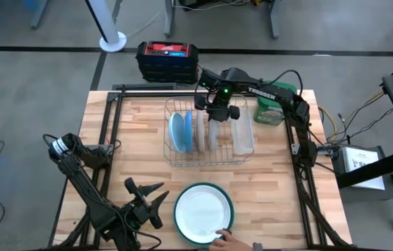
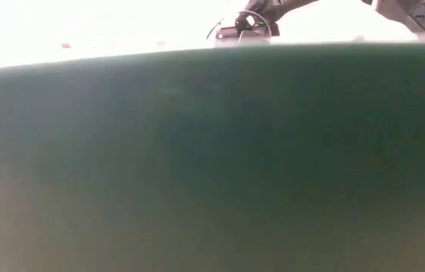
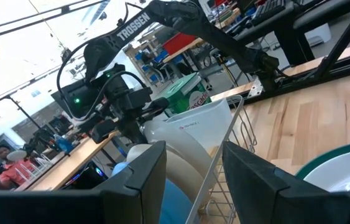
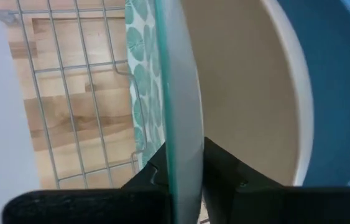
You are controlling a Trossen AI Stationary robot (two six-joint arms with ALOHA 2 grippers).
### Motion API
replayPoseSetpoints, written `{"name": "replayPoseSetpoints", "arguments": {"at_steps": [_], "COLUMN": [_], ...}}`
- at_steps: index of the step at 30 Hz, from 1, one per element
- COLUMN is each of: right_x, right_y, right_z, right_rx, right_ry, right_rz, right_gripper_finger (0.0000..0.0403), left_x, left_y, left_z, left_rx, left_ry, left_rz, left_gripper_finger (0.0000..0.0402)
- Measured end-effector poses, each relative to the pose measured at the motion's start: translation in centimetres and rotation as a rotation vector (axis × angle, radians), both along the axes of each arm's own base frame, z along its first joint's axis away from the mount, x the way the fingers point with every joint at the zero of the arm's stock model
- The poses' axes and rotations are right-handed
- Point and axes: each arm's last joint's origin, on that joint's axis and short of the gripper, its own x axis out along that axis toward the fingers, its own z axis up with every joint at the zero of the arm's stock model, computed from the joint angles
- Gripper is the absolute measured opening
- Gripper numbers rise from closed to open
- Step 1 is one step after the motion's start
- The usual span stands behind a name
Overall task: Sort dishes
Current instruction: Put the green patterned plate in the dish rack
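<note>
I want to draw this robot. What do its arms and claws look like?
Both arms are dark, made of jointed bars. The right arm has white TROSSEN lettering, a small green light near its wrist and black cables looping along it. The left gripper has two flat dark fingers, wedge-shaped and tapering to points, like a fork.

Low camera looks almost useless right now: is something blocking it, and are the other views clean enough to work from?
Low view: a blurred dark green surface fills nearly the whole frame, with washed-out white glare above. High view: evenly lit, dish rack and teal-rimmed plate clear. Right wrist view: plate edge between the fingers is readable though very close. Left wrist view: its own fingers are soft, background bright.
</note>
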Motion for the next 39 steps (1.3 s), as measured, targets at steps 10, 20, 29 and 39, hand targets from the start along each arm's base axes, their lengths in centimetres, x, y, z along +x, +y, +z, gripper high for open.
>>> {"name": "replayPoseSetpoints", "arguments": {"at_steps": [10,20,29,39], "right_x": [0.07,0.45,0.9,0.84], "right_y": [-0.02,-0.1,-0.31,-0.32], "right_z": [-0.04,-0.05,0.07,0.07], "right_rx": [0.018,0.038,0.075,0.103], "right_ry": [0.013,0.003,-0.005,0.028], "right_rz": [-0.053,-0.132,-0.262,-0.346], "right_gripper_finger": [0.0048,0.0084,0.0134,0.016], "left_x": [-0.01,-0.02,-0.03,-0.04], "left_y": [0.02,0.05,0.06,0.07], "left_z": [0.0,-0.02,-0.02,-0.02], "left_rx": [0.003,0.006,0.008,0.01], "left_ry": [0.002,0.004,0.005,0.006], "left_rz": [0.0,0.0,0.001,0.001], "left_gripper_finger": [0.0146,0.0146,0.0146,0.0146]}}
